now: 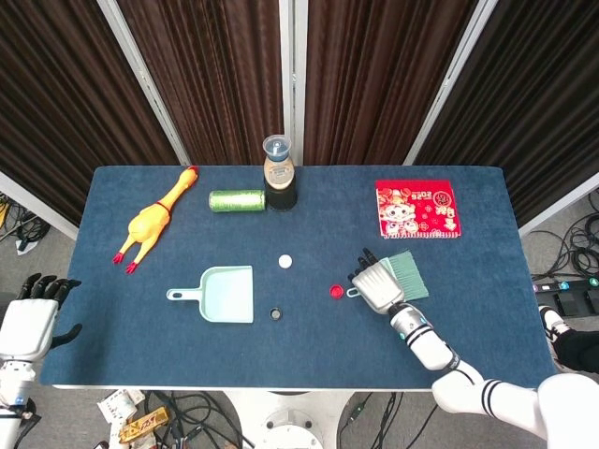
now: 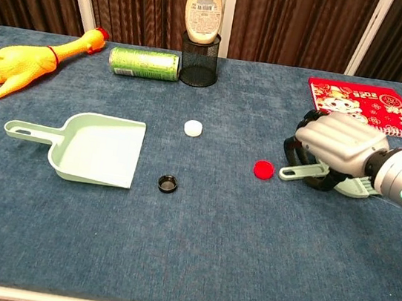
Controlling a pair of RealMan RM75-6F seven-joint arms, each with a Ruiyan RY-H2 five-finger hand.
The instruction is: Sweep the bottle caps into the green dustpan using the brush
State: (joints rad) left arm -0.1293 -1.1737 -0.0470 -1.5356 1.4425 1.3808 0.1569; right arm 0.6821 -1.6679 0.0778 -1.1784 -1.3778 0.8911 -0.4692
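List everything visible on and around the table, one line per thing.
bottle caps: 3; white, red, black; table centre
dustpan: 1, pale green, centre left
brush: 1, green, under right hand
rubber chicken: 1, yellow, far left
can: 1, green, lying at back
mesh cup: 1, black, back centre, holds bottle
bottle: 1, cream
notebook: 1, red, back right
table: 1, blue cloth
right hand: on the brush
left hand: off table's left edge, holding nothing
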